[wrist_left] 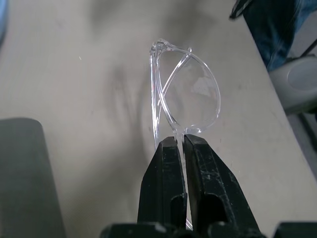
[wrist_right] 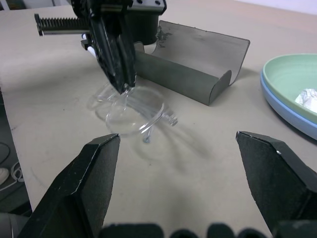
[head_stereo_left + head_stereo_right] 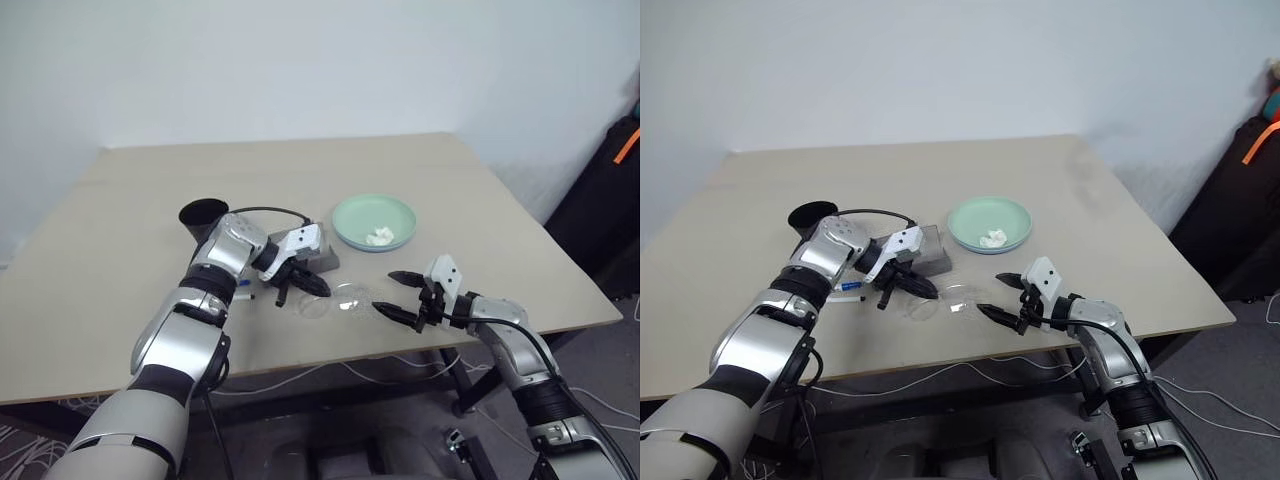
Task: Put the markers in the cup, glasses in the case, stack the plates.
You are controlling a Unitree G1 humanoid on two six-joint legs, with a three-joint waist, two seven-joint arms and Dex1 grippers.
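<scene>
1. Left gripper [image 3: 291, 283]: the two black fingers are pinched together on the glasses [image 2: 130, 110], a clear-lensed, thin-framed pair. The grip sits on the bridge between the lenses, as the left wrist view shows.
2. In the right wrist view the lenses sit low over the tan tabletop [image 3: 470, 200]. I can't tell whether they hang clear or touch it, since the transparent frame blurs into the surface.
3. Right gripper [image 3: 398, 295]: fingers spread wide, holding nothing, parked just right of the glasses at lower centre and pointing at them. Probably on standby for a handoff or to steady the frame.
4. The grey rectangular case [image 2: 190, 67] lies open just behind the glasses, with its trough facing up. It's a short carry, so gripping by the bridge makes sense for dropping them in lengthwise.
5. Mint green round plate [image 3: 374, 220] sits centre frame, already nested on the light blue plate [image 2: 285, 113], whose rim shows underneath. Something small, white and crumpled lies in it.
6. Black tapered plastic cup [image 3: 203, 217] stands left of centre, behind the left arm.
7. A white-barrelled, blue-capped marker [image 3: 849, 287] lies on the table beside the left forearm, not yet in the cup.
</scene>
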